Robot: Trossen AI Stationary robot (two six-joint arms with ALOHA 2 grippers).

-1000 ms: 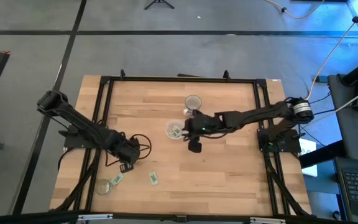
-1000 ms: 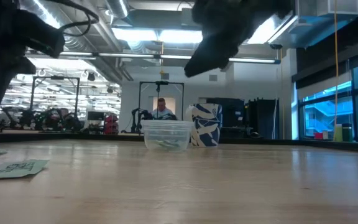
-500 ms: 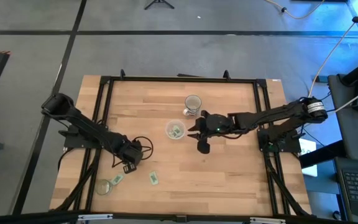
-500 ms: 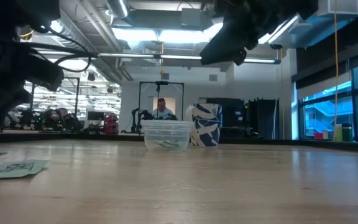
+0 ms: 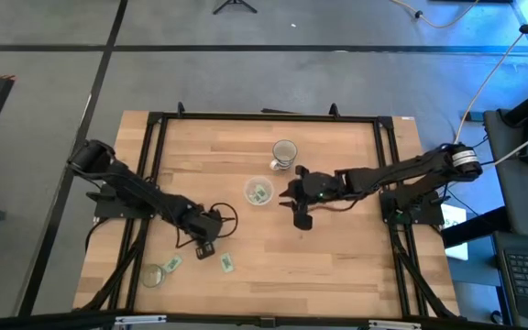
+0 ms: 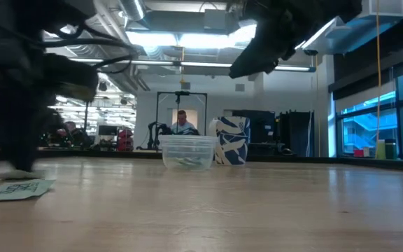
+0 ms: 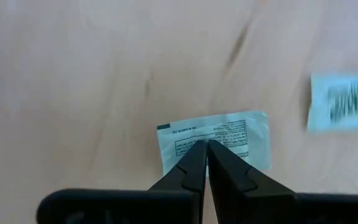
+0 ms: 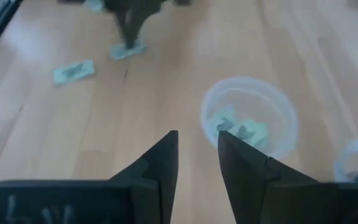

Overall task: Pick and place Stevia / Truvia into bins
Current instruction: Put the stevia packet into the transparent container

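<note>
A pale green and white sachet (image 7: 241, 140) lies flat on the wood under my left gripper (image 7: 204, 144), whose fingers are shut with their tips down on it, near the table's near edge (image 5: 206, 249). Two more sachets (image 5: 227, 263) (image 5: 171, 264) lie flat close by. The clear cup (image 5: 258, 192) stands mid-table with a few sachets inside (image 8: 241, 130). My right gripper (image 8: 197, 140) is open and empty, raised above the table just right of the cup (image 5: 302, 220). My left gripper comes from above, pointing down, and its shut fingertips (image 7: 194, 152) meet the upper face of the sachet near the middle of one long edge (image 7: 185, 144). The sachet lies flat on the table. Whether any paper is pinched between the tips, I cannot tell.
A darker round cup (image 5: 285, 151) stands beyond the clear cup. A small clear round glass stands near the table's near left corner. A black frame (image 5: 154, 124) runs around the tabletop. Bare wood (image 5: 337, 257) stretches across the near right part.
My left gripper has moved toward the table's right along the near part and come down onto a sachet. My right gripper has drawn back from the clear cup toward the table's right edge, staying open.
</note>
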